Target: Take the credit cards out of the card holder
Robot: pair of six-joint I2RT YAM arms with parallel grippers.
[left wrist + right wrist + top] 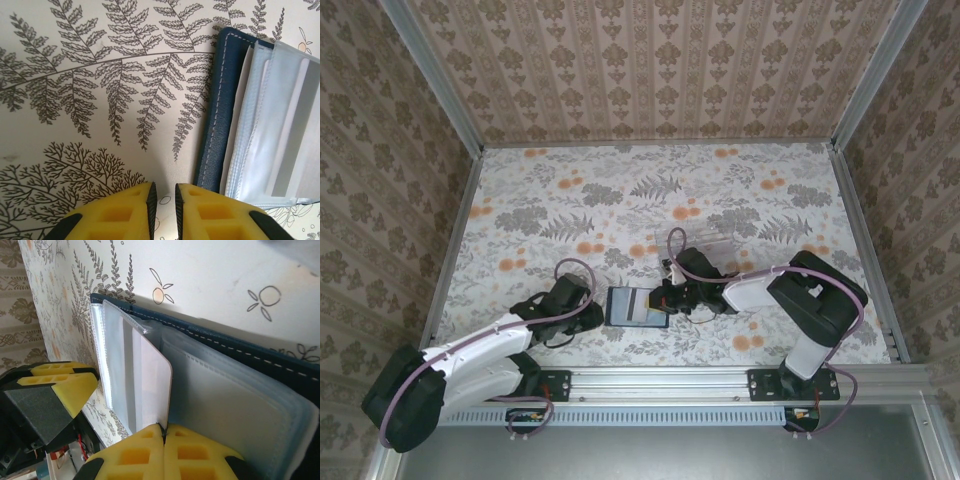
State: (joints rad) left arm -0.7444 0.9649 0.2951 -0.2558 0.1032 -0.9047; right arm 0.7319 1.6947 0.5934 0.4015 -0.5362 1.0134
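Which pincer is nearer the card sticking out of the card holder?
Right. The right pincer is shut on the card; the left pincer sits beside the card holder's opposite outer edge, holding nothing.

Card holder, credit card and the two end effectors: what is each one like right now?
card holder: lying open on the table, clear sleeves showing.
credit card: white, pinched at one edge by the right end effector.
right end effector: shut on the credit card.
left end effector: narrow gap between its fingers, empty, beside the card holder.
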